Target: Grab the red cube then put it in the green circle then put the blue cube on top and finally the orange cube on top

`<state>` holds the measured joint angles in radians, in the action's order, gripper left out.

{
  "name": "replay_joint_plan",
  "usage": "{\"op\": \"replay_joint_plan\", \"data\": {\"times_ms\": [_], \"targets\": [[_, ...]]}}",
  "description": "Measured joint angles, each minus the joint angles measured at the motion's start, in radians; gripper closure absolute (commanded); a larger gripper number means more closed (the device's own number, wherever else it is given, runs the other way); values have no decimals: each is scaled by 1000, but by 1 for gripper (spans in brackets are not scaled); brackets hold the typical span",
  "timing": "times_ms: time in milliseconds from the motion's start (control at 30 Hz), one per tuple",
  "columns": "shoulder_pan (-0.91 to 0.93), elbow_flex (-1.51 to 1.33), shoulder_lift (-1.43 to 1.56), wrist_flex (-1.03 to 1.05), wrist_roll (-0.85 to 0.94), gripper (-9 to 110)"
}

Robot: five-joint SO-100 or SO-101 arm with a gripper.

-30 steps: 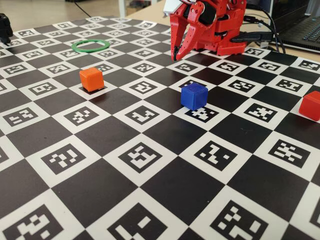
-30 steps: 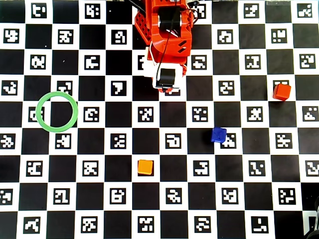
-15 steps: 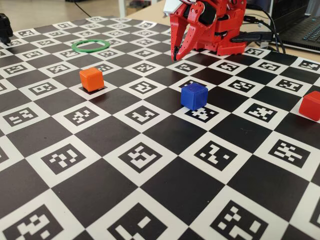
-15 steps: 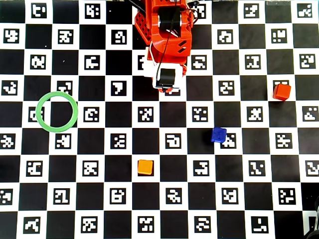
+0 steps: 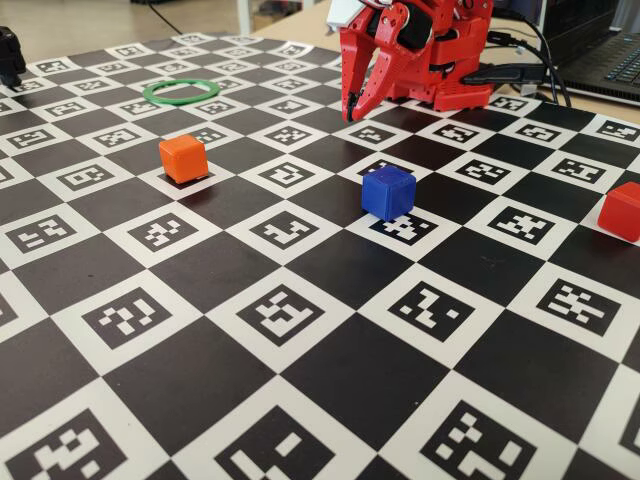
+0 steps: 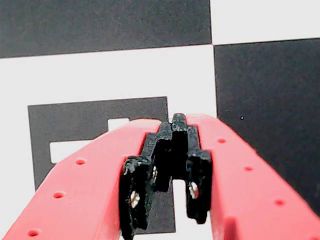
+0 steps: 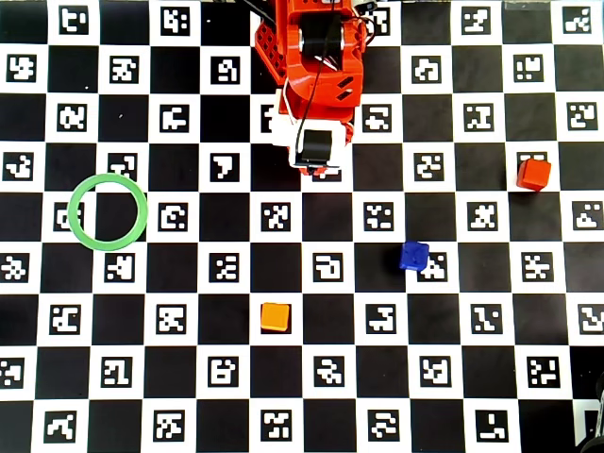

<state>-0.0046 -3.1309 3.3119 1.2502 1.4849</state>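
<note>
The red cube (image 5: 622, 210) sits at the right edge of the board, also in the overhead view (image 7: 534, 174). The blue cube (image 5: 388, 192) stands mid-board (image 7: 413, 256). The orange cube (image 5: 184, 158) stands left of it (image 7: 275, 317). The green circle (image 5: 182, 101) lies flat and empty at the far left (image 7: 73, 212). My red gripper (image 5: 352, 112) hangs tip-down near the arm's base, far from all three cubes. In the wrist view the gripper (image 6: 179, 120) is shut with its tips together and nothing between them, over a marker square.
The arm's red base (image 7: 316, 57) stands at the board's far edge. The checkerboard mat with printed markers (image 5: 300, 310) covers the table. Cables and a laptop (image 5: 600, 50) lie behind the base at the right.
</note>
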Motion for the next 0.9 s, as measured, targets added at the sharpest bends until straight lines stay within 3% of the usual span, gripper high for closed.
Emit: {"op": "replay_joint_plan", "data": {"times_ms": [900], "targets": [[0,0,-11,0,21,107]]}}
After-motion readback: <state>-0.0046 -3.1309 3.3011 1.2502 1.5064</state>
